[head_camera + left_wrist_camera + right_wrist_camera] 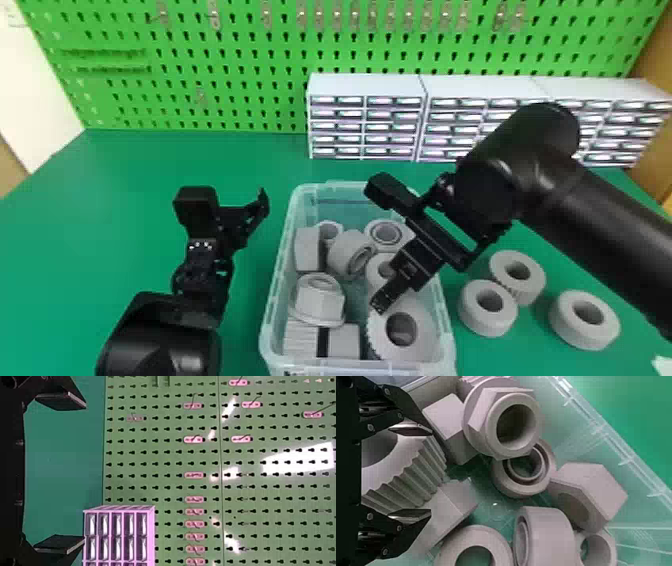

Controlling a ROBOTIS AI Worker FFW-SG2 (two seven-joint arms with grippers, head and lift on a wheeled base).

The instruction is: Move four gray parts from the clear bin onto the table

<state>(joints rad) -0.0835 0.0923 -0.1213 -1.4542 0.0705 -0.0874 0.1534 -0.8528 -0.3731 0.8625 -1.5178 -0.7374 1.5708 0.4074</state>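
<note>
The clear bin point(273, 300) is glossy, see-through plastic. The gray parts point(320, 302) inside it look like matt plastic, mostly smooth, with some gears point(411, 465) ridged; around the clear bin the counter point(125, 175) looks smooth, and the pegboard point(250, 107) behind it shines.

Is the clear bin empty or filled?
Partly filled: several gray parts lie inside the clear bin, with bare floor between them.
</note>
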